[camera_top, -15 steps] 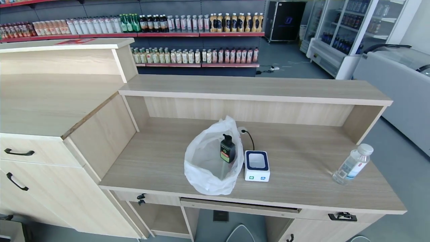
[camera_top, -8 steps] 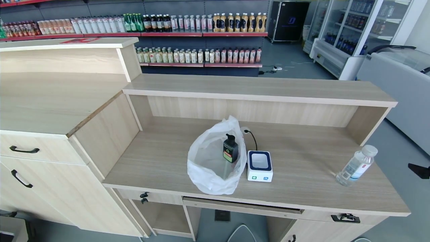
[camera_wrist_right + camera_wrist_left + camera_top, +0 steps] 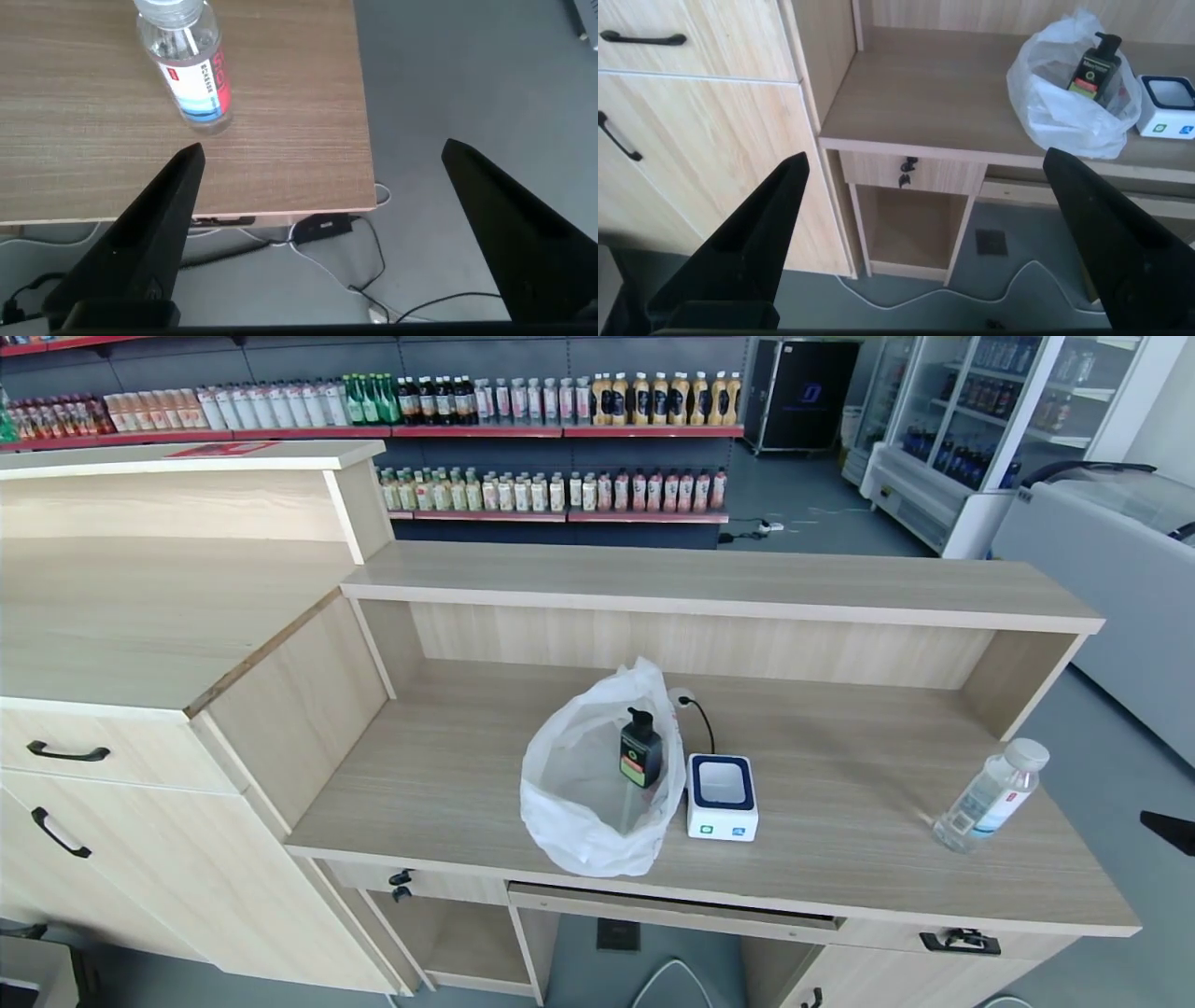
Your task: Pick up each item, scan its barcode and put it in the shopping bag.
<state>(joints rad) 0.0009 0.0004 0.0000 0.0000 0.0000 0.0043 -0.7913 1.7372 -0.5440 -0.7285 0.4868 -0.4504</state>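
1st item, pump bottle (image 3: 640,761), is already sat in bag (image 3: 579,812). Step in hand: water bottle (image 3: 187,70), stood on table (image 3: 93,177) ahead of R gripper (image 3: 320,149), off-centre to its jaws. R and L gripper (image 3: 924,157) jaws are held apart, empty. Nxt: jaws to be centred round bottle, closed.

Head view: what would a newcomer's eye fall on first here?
A white bag sits at the middle of the counter, a dark pump bottle upright inside it. A scanner stands close on its right. A clear water bottle stands alone near the counter's right end.
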